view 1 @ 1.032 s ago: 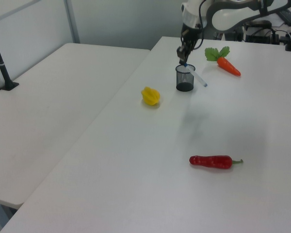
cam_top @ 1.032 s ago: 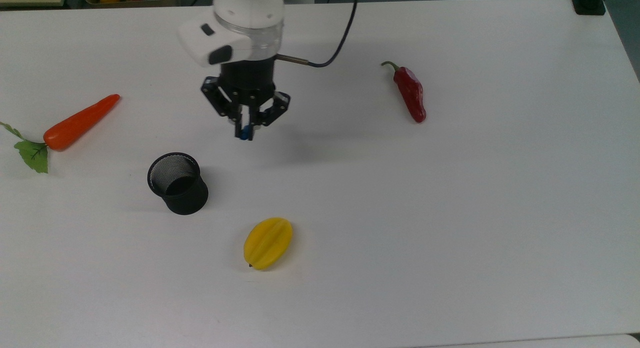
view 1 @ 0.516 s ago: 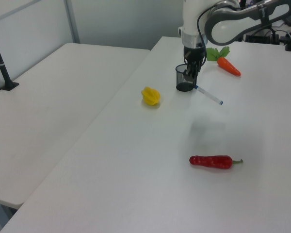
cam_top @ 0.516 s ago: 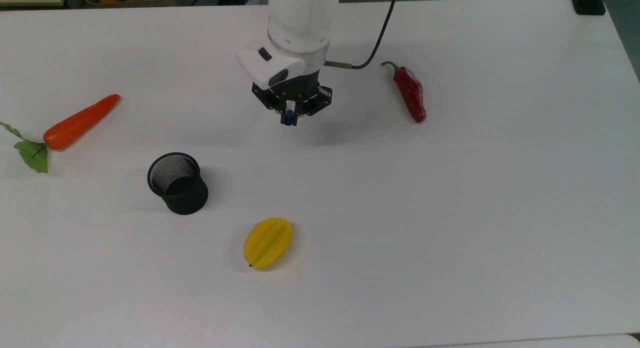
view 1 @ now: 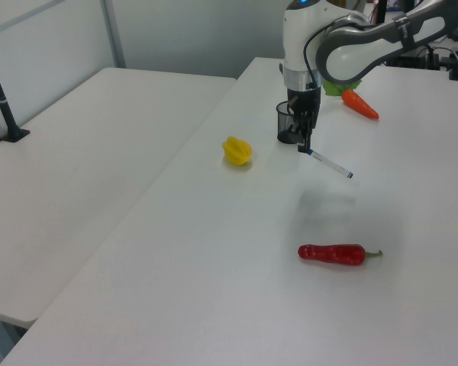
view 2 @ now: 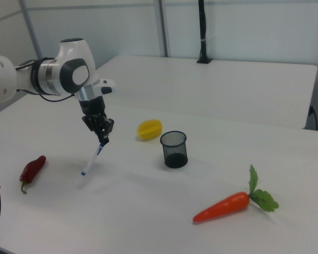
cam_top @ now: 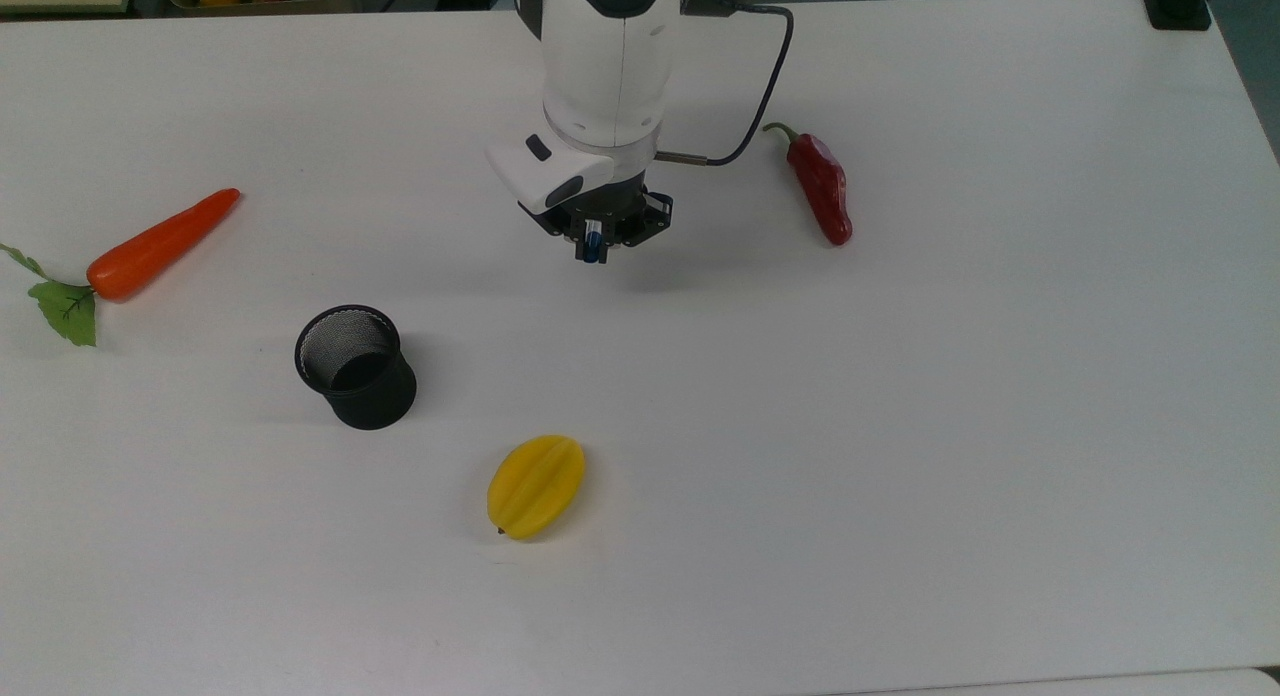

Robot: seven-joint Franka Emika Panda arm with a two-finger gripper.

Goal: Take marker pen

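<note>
The marker pen is a slim white barrel with blue ends. It hangs tilted above the table, held at its upper end, with its lower tip pointing down toward the white surface. My gripper is shut on that upper end, and from the top view I see just a short blue and white stub of the marker pen between the fingers. In the left view the gripper hangs beside the black mesh cup. The gripper hangs left of the cup in the right view.
A black mesh cup stands on the table's left half in the top view. A yellow fruit lies below it, an orange carrot at the far left, a red chilli right of the gripper.
The arm has carried the marker pen to the top view's right, away from the cup and toward the chilli, and has dropped lower over the table.
</note>
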